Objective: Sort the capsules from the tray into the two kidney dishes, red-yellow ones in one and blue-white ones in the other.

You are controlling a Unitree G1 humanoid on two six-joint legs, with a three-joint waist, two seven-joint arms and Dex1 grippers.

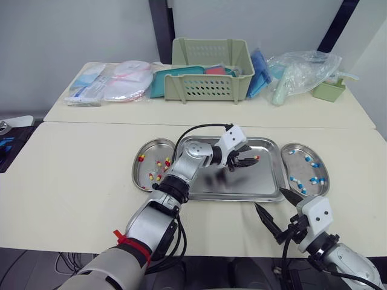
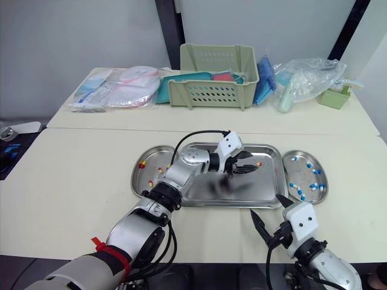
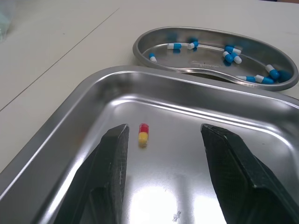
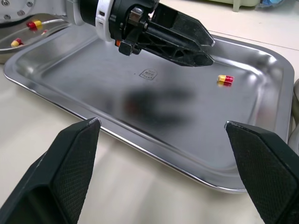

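Hovering over tray (image 1: 261, 182), left gripper (image 3: 165, 129) apart, wrist view framing red-yellow capsule (image 3: 143, 134), right gripper (image 4: 162, 122) apart

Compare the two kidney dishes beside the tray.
The left dish holds red-yellow capsules; the right dish holds blue-white capsules. The left dish lies at the left end of the tray, the right dish at its right end. The right dish seems to hold more than the left dish. Both are shiny metal and kidney-shaped.
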